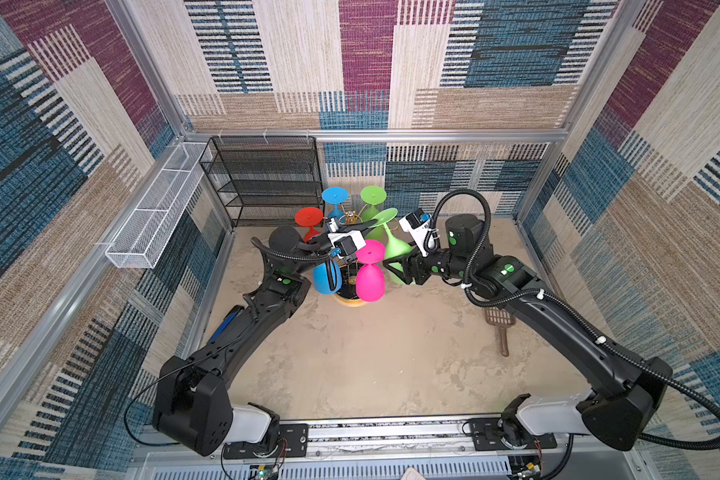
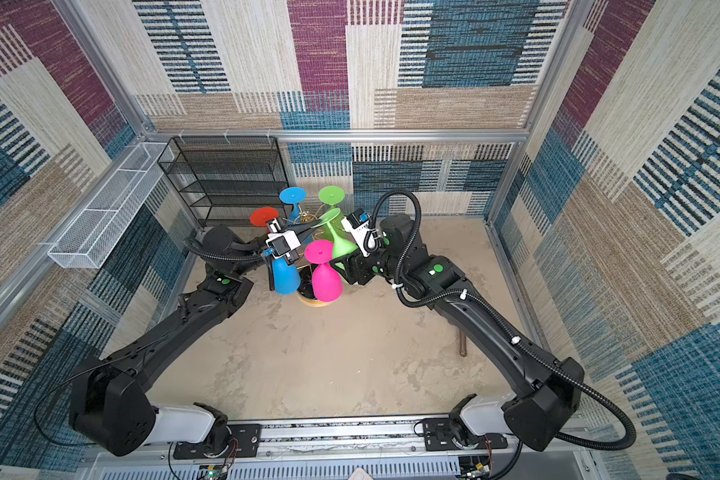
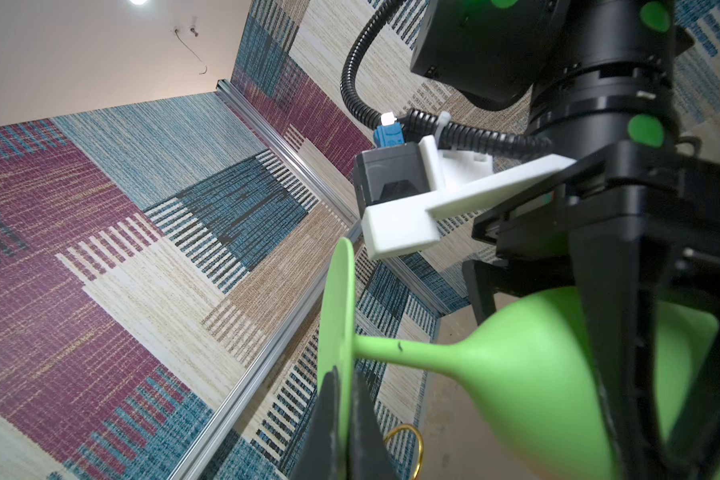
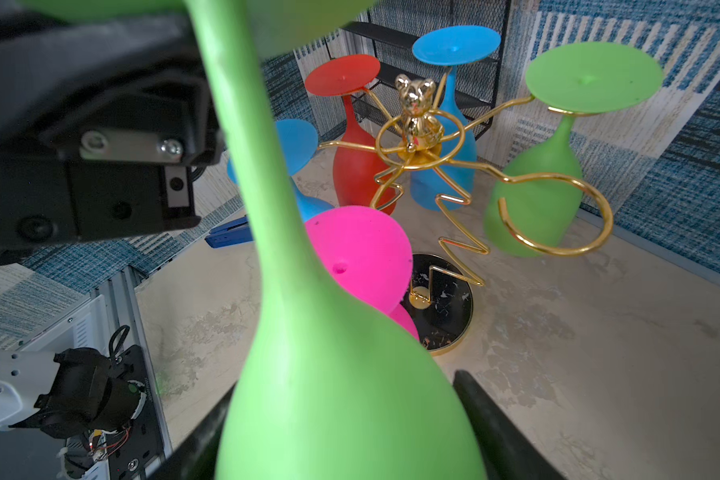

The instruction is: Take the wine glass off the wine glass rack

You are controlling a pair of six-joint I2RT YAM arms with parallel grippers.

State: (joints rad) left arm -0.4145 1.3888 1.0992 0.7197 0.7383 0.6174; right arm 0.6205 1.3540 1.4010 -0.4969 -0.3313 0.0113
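White mesh basket [image 1: 150, 212] hangs on the far-L wall. Next to it, at the back, a black mesh shelf unit [image 1: 267, 183] stands on the desk [image 1: 371, 365].

L tool [image 3: 344, 390] reaches in over the rack top and is clenched on the edge of the foot disc of the green wine glass [image 1: 396, 246]. L wrist view shows one finger on each face of the disc.

Wine glass rack [image 4: 445, 299] sits mid-desk, just R of the L arm: gold wire arms, small gold bear on top, round black base w/ gold rim. Hanging bowl-down from it:
- red glass [image 1: 308, 217]
- back blue glass [image 1: 334, 194]
- front blue glass [image 1: 327, 278]
- pink glass [image 1: 370, 282]
- second green glass [image 1: 373, 194]

The green wine glass is off the rack, in the air just R of it. It's tilted, foot up toward the rack top, bowl lower toward the R arm. In R wrist view it's apart from the gold loops.

R tool [image 4: 344, 386] grasps its bowl, a finger on either side.

Far R, a brown slotted scoop [image 1: 500, 324] lies on the desk, partly under the R arm
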